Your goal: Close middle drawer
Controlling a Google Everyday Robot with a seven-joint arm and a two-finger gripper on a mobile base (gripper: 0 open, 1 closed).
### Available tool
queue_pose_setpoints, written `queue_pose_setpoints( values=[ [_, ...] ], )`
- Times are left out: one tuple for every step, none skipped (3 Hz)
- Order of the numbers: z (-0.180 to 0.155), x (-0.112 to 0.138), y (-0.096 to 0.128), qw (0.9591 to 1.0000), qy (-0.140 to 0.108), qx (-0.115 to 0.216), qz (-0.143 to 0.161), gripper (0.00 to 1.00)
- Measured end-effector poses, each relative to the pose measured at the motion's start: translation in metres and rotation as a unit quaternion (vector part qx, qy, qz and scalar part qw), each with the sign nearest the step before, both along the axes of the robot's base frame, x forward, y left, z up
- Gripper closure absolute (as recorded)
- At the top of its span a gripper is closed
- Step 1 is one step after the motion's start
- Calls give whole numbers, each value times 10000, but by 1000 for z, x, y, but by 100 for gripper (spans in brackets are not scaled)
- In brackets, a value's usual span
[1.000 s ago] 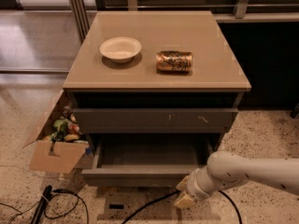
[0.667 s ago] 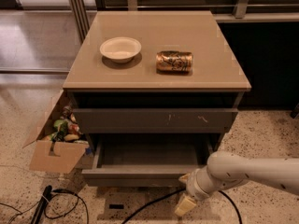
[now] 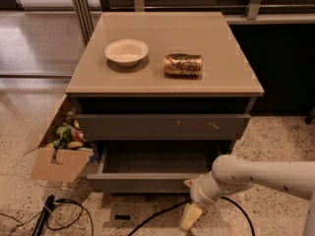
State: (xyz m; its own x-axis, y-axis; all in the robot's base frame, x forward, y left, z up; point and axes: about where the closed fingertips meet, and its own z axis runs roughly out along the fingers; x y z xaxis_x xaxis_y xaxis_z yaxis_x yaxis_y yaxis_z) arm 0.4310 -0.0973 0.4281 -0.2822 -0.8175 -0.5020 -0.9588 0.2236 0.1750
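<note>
The gripper (image 3: 191,216) hangs low in front of the cabinet, pointing down at the floor (image 3: 280,136), at the end of a white arm (image 3: 261,173) that reaches in from the right. It is wide open, and it holds nothing that can be seen. A dark cable (image 3: 152,215) runs across the floor just beside its tip.

The middle drawer (image 3: 142,182) stands pulled out, and its front lies just above and to the left of the gripper. The wrist sits right at the lower right end of that front. Whether the two touch cannot be told. The front is plain grey-brown with no handle and runs the full width of the cabinet. Behind it the smooth grey tray (image 3: 157,156) is open to view, shallow and in shadow toward the back.

Above it the top drawer (image 3: 162,126) is shut, its grey front bearing a few small pale scratches right of centre. On the tan cabinet top (image 3: 221,38) a pale bowl (image 3: 126,51) stands upright to the left, and a gold can (image 3: 183,64) lies on its side just right of it, the two apart.

Left of the cabinet, an open cardboard box (image 3: 54,163) rests against its side, with mixed items inside. More cables (image 3: 59,215) coil on the floor in front of the box.
</note>
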Motion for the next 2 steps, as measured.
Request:
queue_pose_setpoints(
  values=[
    [-8, 28, 15, 10000, -46, 23, 60, 0],
    [-11, 58, 23, 9998, -211, -31, -8, 0]
  ],
)
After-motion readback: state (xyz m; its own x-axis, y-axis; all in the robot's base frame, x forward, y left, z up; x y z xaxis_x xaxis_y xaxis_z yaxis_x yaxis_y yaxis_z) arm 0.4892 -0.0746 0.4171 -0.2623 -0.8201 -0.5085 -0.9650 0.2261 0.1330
